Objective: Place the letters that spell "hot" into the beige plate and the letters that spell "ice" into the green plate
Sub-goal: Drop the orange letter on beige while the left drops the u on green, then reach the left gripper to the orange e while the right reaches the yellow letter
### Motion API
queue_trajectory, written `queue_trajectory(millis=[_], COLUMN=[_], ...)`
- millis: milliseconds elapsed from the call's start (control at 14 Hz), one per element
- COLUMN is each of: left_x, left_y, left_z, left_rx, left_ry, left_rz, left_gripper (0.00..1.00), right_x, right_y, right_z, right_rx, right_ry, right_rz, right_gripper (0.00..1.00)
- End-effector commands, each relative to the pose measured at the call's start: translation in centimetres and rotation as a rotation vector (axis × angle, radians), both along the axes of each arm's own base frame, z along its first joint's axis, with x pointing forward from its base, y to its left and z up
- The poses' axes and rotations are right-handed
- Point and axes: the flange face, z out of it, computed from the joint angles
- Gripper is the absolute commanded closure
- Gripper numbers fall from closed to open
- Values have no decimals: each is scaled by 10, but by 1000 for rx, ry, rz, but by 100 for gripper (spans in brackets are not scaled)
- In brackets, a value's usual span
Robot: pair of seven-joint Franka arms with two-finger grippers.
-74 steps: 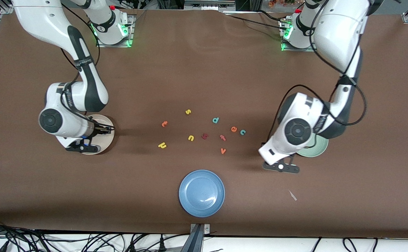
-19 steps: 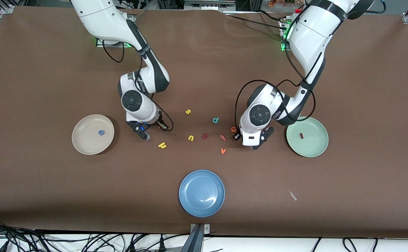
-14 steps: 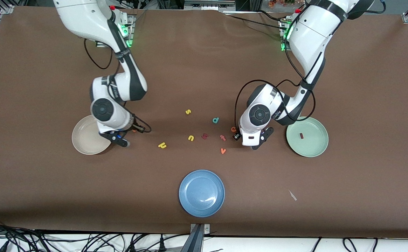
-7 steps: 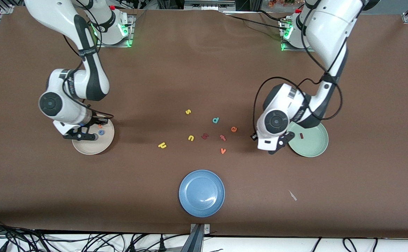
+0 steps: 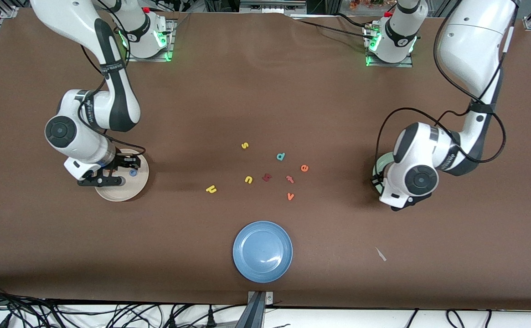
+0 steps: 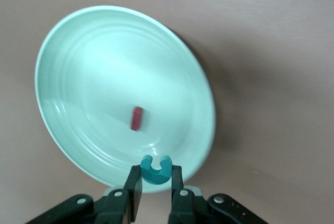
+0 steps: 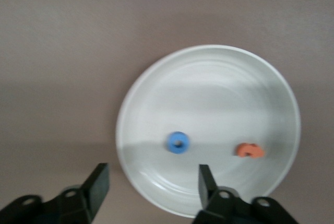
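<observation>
A brown table carries scattered foam letters, the yellow "h" (image 5: 211, 189) and orange "e" (image 5: 304, 168) not yet placed. The left gripper (image 6: 155, 190) pinches the teal "c" (image 6: 156, 168) above the green plate (image 6: 94, 67), which holds the red "i" (image 6: 136, 118); release it well inside the rim. The right gripper (image 7: 151, 187), shut moments ago, now gapes empty over the beige plate (image 7: 219, 78), where the orange "t" (image 7: 249, 151) lies beside the blue "o" (image 7: 178, 142).
</observation>
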Motion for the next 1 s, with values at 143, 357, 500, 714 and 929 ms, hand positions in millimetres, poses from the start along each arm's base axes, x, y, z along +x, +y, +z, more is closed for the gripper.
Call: queue_trajectory(millis=[143,357,500,714,929], left_x=[-4,-4,-8,-20,-38], left_y=[3,-11,-36,-96,-167], left_z=[-20,-13,-6,7,18], left_rx=[-3,-2,-25,-37,-36], left_ry=[39,29,22,-2,-35], left_rz=[-37,-39,-33,34,52], left_gripper=[0,0,0,0,0], right_x=[23,38,46,46,48], right_y=[98,161,187,218,238], right_z=[-1,-14,-28,-58,-65], right_rx=[59,80,79,60,64], right_ry=[-38,-53,-51,-36,-45], right_rz=[-325,-517,-627,-796,-901], right_gripper=[0,0,0,0,0])
